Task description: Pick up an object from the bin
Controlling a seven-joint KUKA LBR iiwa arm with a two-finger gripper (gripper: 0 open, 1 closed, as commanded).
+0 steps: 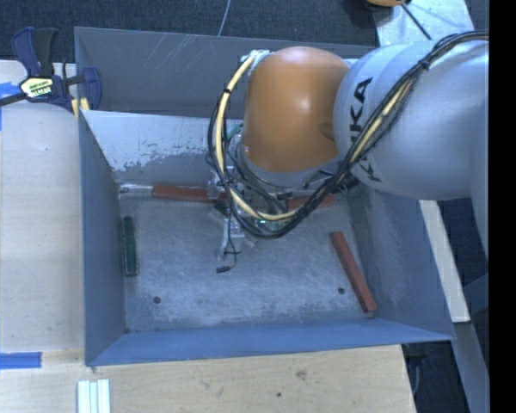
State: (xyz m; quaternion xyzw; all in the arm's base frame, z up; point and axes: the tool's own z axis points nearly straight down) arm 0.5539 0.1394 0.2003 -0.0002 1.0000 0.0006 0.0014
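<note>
Partly, the wrist [292,114] hides a reddish rod [181,194].

Thick silver-grey arm [430,136] with black KUKA lettering [362,114], a glossy round orange cover [292,110], yellow and black cables [226,110] looped round it, small dark gripper [227,259]

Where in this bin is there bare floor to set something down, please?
Bare floor lies along the front wall, between the dark green stick and the reddish-brown stick. It is crowded at the back, where the gripper hangs near a red rod.
</note>
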